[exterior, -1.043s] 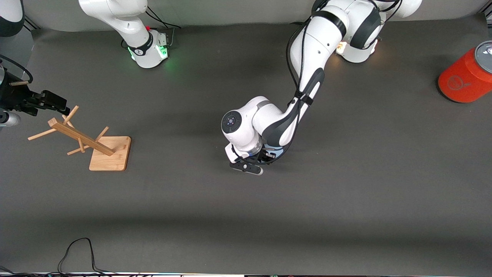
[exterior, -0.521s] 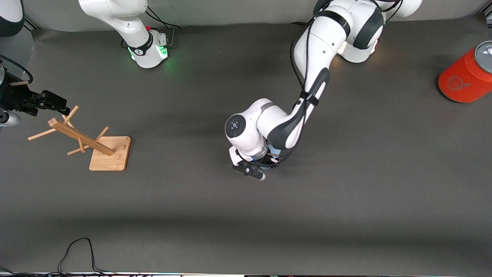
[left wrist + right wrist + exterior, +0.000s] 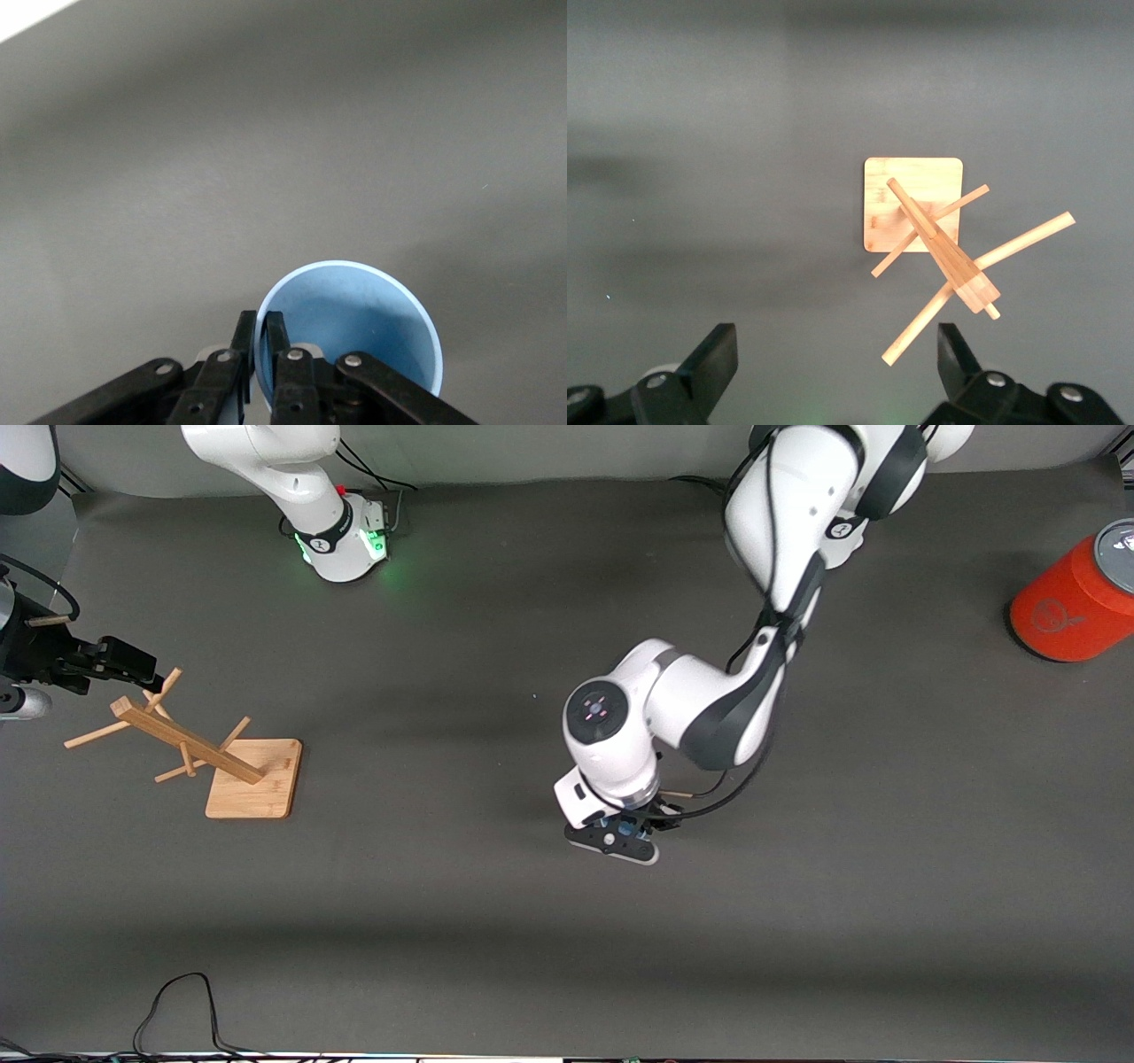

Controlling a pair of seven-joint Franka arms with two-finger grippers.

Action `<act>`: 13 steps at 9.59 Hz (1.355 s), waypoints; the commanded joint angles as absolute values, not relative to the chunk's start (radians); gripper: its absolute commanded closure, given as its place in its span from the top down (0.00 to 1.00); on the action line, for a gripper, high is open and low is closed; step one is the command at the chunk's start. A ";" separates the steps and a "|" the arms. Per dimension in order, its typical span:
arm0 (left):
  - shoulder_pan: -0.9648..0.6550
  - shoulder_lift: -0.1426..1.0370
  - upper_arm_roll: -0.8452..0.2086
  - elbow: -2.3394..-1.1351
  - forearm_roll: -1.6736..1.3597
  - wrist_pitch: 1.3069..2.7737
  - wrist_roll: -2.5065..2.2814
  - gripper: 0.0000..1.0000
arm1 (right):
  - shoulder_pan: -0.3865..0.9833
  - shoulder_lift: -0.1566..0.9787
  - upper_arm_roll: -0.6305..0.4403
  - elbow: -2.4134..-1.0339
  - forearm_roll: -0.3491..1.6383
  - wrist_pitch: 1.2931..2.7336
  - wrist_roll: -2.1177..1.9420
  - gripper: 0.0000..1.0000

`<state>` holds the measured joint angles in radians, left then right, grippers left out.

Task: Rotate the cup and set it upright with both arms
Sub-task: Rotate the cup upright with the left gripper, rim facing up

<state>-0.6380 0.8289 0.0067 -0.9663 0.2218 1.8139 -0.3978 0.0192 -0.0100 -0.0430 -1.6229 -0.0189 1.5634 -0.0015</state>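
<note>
The pale-blue cup (image 3: pixel 354 328) hangs from my left gripper (image 3: pixel 261 323), which is shut on its rim, one finger inside the wall and one outside. The cup's mouth faces the wrist camera, showing its darker blue inside. In the front view the left gripper (image 3: pixel 631 834) is over the middle of the table, and only a sliver of the cup (image 3: pixel 624 831) shows under the wrist. My right gripper (image 3: pixel 142 673) waits open above the wooden rack (image 3: pixel 204 753) at the right arm's end of the table. Nothing is between the right gripper's (image 3: pixel 837 354) fingers.
The wooden peg rack (image 3: pixel 930 230) stands on a square base. An orange cylinder with a grey lid (image 3: pixel 1076 598) stands at the left arm's end of the table. A black cable (image 3: pixel 177 1001) lies by the table's front edge.
The left gripper has closed on the cup's rim. The left arm has risen and shifted toward the front camera and the left arm's end. The right arm has barely moved.
</note>
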 commanded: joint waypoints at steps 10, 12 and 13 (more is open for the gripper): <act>-0.649 0.338 0.015 -1.881 0.212 2.519 -0.765 0.00 | 0.026 0.000 -0.041 -1.608 -0.003 1.565 -0.009 1.00; -0.655 0.345 0.015 -1.930 0.326 2.580 -0.852 0.00 | 0.026 -0.003 -0.041 -1.608 0.008 1.566 -0.009 1.00; -0.657 0.353 0.012 -1.953 0.435 2.618 -0.942 0.00 | 0.026 -0.005 -0.043 -1.609 0.008 1.566 -0.009 1.00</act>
<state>-0.6401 0.3904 0.0053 -1.8898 0.3371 2.5792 -0.8393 0.0204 -0.0042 -0.0362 -1.6215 -0.0113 1.5666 -0.0015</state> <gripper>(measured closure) 0.912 0.000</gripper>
